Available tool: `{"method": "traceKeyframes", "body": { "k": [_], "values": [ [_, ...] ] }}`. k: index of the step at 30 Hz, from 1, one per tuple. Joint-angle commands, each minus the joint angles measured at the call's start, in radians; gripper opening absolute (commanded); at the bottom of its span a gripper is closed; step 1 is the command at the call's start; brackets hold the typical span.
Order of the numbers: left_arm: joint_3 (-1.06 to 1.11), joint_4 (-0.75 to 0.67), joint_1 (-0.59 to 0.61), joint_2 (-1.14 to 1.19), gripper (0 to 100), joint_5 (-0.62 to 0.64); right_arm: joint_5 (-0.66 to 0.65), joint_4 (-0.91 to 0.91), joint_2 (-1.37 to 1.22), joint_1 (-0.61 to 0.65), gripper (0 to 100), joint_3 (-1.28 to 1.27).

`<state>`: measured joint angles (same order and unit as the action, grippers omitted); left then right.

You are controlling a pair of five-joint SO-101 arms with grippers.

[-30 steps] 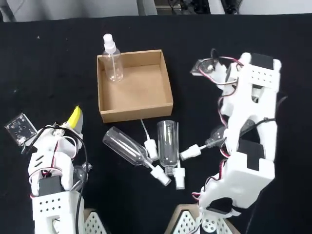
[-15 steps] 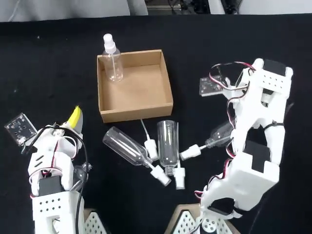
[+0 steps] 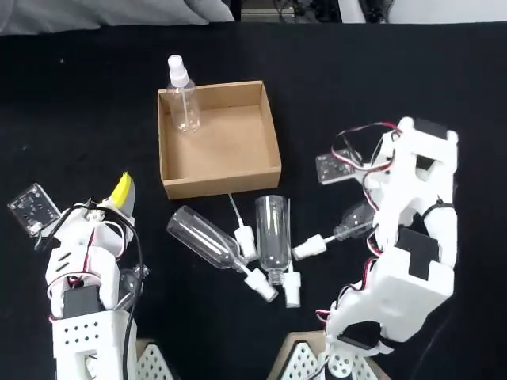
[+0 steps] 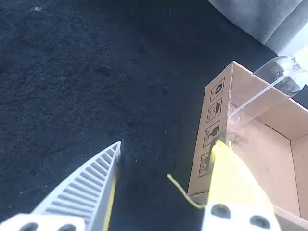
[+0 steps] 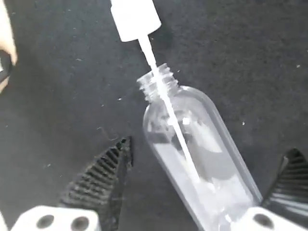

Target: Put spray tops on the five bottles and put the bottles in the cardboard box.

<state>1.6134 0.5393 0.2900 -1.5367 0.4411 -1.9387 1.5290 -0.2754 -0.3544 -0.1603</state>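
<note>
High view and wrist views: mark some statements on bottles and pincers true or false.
1. An upright bottle with its spray top on stands in the cardboard box. True.
2. The left pincer is shut on a bottle. False: it is open and empty.
3. The clear bottle straddled by the right pincer has its top screwed on. False: the loose spray top sits off the neck, tube inside.
4. Two lying bottles rest on the table outside the box. True.

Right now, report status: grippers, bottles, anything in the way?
Left gripper open, beside cardboard box. Right gripper open astride lying bottle, spray top not seated. Two more bottles lie by the box.
</note>
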Motion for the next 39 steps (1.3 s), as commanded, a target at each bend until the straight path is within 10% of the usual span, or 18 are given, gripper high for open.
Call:
{"method": "traceKeyframes", "body": {
  "k": [1, 12, 39],
  "values": [
    [-0.007, -0.006, -0.001, -0.012, 28, 0.002, -0.015, -0.084, 0.067, -0.005, 40.7, -0.030],
    [-0.007, -0.006, -0.001, -0.012, 28, 0.002, 0.011, -0.196, 0.067, -0.002, 20.1, -0.117],
    [-0.007, -0.006, -0.002, -0.012, 28, -0.037, 0.724, -0.198, 0.062, 0.144, 11.0, -0.047]
  ]
}}
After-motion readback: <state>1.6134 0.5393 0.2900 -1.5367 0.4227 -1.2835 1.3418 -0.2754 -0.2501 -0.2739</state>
